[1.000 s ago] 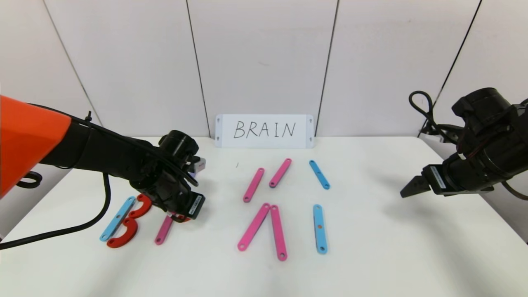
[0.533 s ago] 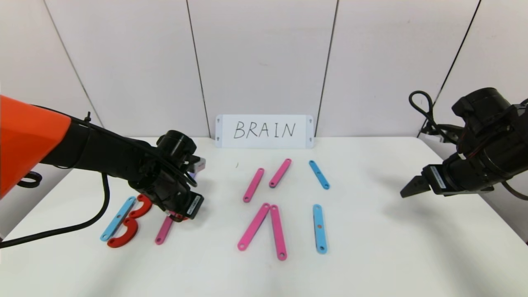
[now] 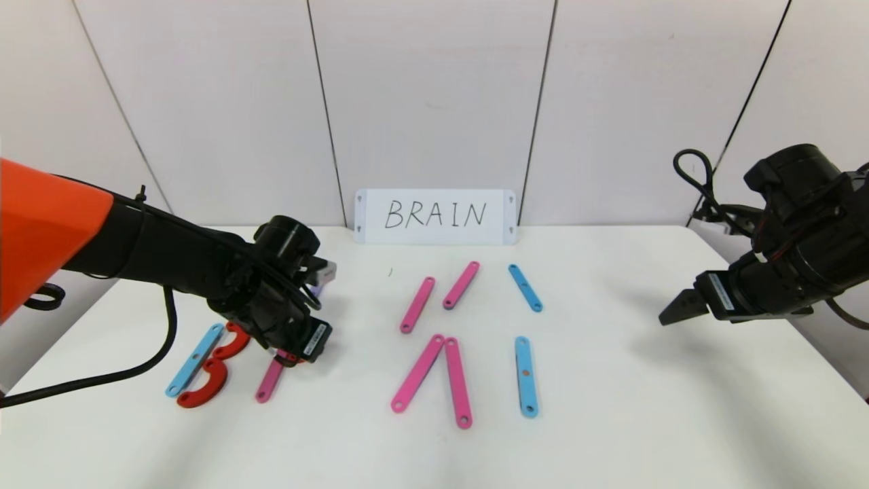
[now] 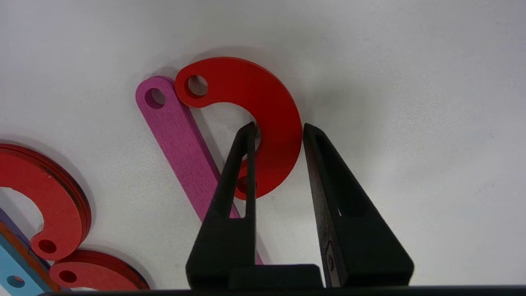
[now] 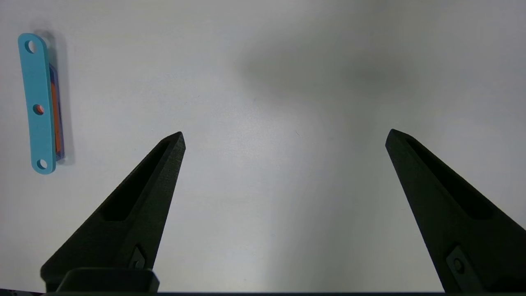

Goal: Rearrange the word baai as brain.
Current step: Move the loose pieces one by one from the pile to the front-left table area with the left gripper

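The word lies in flat pieces on the white table (image 3: 611, 407). At the left a blue bar (image 3: 194, 360) and two red arcs (image 3: 204, 388) form a B. Beside it a pink bar (image 4: 176, 139) touches a third red arc (image 4: 271, 107), which lies flat. My left gripper (image 4: 277, 127) hangs low over that arc, slightly open. One finger is at the band's inner edge and the other just off its outer edge. In the head view my left gripper (image 3: 293, 352) hides most of this arc. My right gripper (image 5: 285, 135) hovers wide open and empty at the table's right side.
Pink bars (image 3: 417, 304) (image 3: 461, 284) (image 3: 417, 373) (image 3: 458, 382) and blue bars (image 3: 525, 287) (image 3: 526, 375) lie mid-table. A white card (image 3: 434, 216) reading BRAIN leans on the back wall. The left arm's black cable (image 3: 136, 370) trails over the table's left edge.
My left gripper has stayed nearly in place, and its jaws have parted a little off the red arc. The right arm has not moved.
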Controlling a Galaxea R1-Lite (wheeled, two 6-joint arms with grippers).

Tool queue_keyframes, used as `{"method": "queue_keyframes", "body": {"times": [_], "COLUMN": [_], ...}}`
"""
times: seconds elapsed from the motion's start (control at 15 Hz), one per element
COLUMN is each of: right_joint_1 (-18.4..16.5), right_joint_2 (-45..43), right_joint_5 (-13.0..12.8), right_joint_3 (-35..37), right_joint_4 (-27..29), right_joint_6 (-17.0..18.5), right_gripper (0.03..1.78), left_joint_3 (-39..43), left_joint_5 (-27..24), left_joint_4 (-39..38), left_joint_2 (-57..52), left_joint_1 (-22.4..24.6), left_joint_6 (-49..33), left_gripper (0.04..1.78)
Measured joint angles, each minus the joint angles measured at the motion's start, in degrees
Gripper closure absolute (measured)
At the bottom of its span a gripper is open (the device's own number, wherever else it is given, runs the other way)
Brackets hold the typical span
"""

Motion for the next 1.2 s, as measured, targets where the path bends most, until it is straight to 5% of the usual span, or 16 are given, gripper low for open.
{"method": "queue_keyframes", "body": {"times": [0.53,1.2], "right_joint_1": [0.5,1.2], "right_joint_2": [0.0,1.1], "right_joint_5": [-0.1,-0.9], "right_joint_3": [0.5,1.2], "right_joint_4": [-0.1,-0.1], "right_joint_6": [-0.7,-1.4], "right_gripper": [0.1,0.1], "left_joint_3": [1.3,1.8], "left_joint_5": [-0.6,-0.1], "left_joint_4": [-5.6,-6.0], "left_joint_2": [-0.2,-3.6], "left_joint_1": [-3.1,-3.2], "left_joint_6": [-0.3,-0.6], "left_gripper": [0.33,0.18]}}
